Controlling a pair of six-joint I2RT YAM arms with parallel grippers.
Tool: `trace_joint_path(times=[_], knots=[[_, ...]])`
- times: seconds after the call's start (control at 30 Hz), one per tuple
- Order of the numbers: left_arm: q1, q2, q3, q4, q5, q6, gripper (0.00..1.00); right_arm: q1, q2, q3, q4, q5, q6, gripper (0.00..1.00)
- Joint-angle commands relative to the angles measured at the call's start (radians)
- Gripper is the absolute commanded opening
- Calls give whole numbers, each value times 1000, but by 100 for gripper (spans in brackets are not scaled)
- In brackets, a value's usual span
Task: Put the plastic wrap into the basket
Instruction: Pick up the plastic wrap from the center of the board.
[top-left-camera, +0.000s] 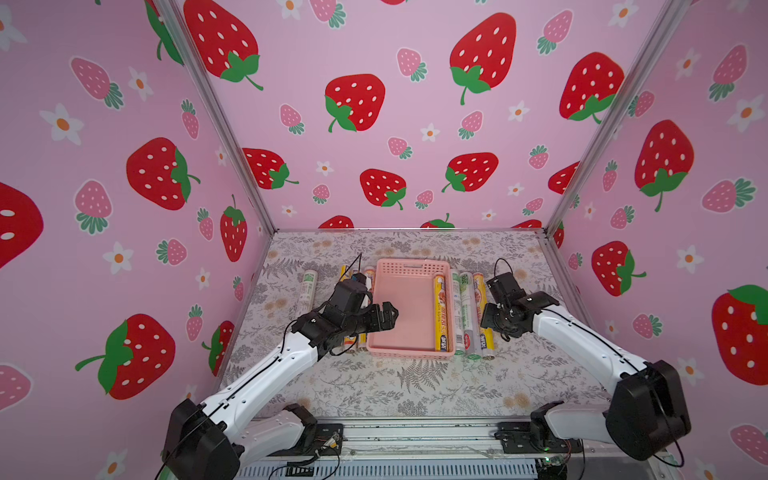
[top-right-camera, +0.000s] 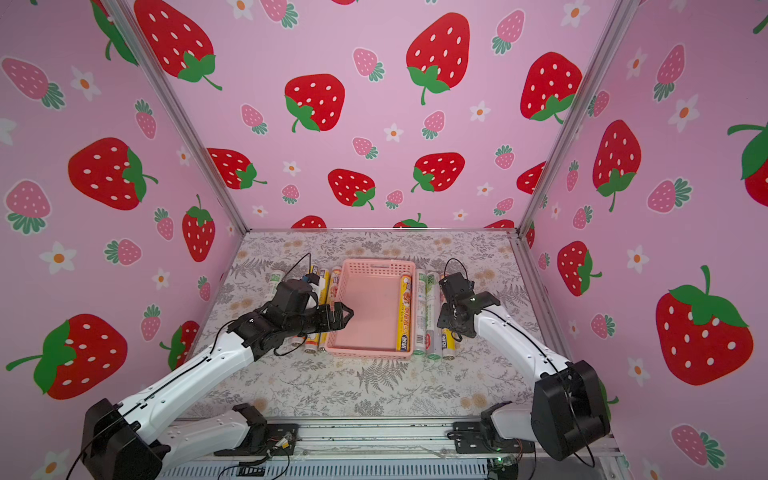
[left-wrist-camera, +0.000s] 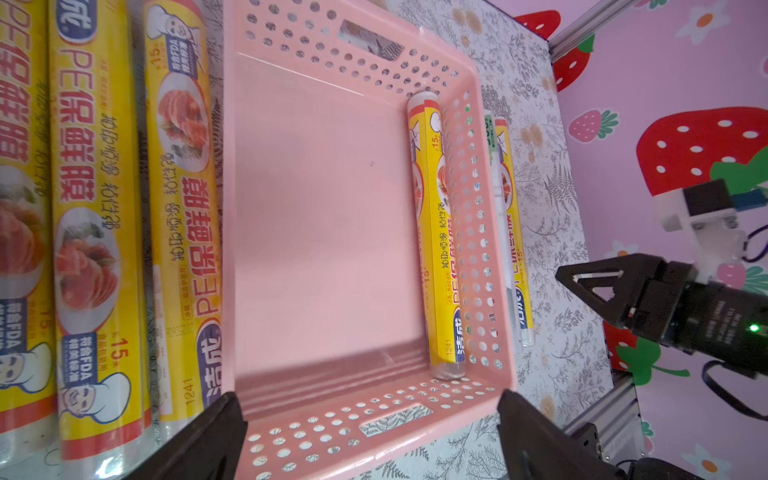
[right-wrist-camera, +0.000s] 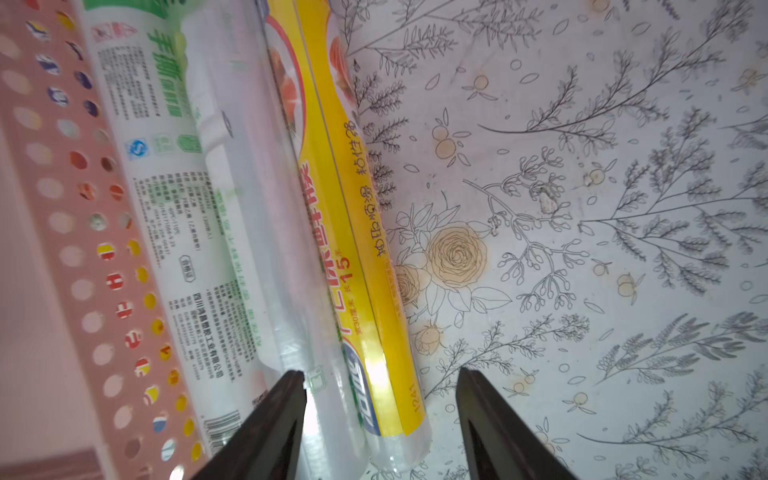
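Lying in the basket (top-left-camera: 409, 262), one roll (top-left-camera: 440, 311); seven rolls (top-left-camera: 467, 311) outside; left gripper (left-wrist-camera: 370, 397) and right gripper (right-wrist-camera: 380, 378) spread, empty.

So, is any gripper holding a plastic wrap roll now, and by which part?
Nothing is held. The left gripper is open over the pink basket. The right gripper is open above a yellow plastic wrap roll, not closed on it.

White-shelled arms (top-left-camera: 270, 386), black joints (top-left-camera: 648, 407), thin black cables (top-left-camera: 253, 376) along them
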Motion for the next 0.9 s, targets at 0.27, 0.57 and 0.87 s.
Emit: trace_joint_path(times=[0.27,0.57,0.87], knots=[[-2,-6,-14,-18,-50,-7,100,-48,123,-41,138,-72,-26,62],[-2,-1,-6,-31,-66,-1,100,-115,192,-61,190,-107,-29,62],[-6,48,11,-22,-59,-5,100,-155,249,-78,241,-138,-40,61]])
